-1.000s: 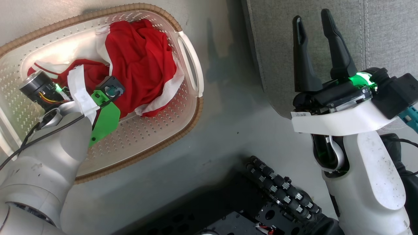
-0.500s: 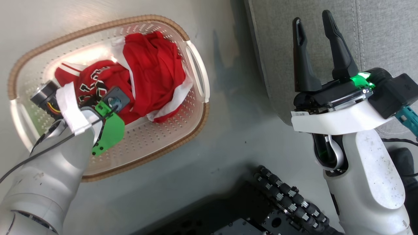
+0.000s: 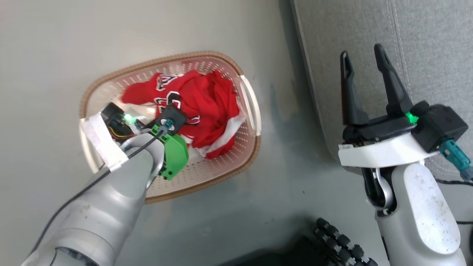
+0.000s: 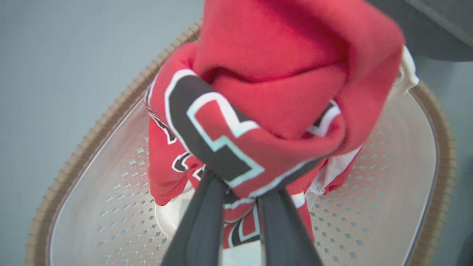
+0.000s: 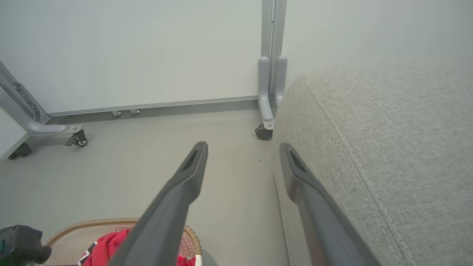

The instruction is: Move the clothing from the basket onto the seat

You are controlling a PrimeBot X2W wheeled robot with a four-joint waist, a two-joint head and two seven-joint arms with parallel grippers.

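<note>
Left gripper [image 4: 240, 190]: fingertips buried in the clothing [image 4: 281, 107]; grip point unseen. Clothing: upper folds blurred in the left wrist view; lettering creased, unreadable; jersey and shorts not separable. Basket [image 4: 92, 133]: near rim cut by that view's bottom edge, bottom partly covered by cloth. Seat [image 3: 369, 55]: cut off at the head view's top and right edges, extent unknown.

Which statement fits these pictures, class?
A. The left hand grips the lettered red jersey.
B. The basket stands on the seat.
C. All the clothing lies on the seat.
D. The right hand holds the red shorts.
A: the left hand is pinched shut on the lettered jersey over the basket, while the right hand stands open and empty by the seat.
</note>
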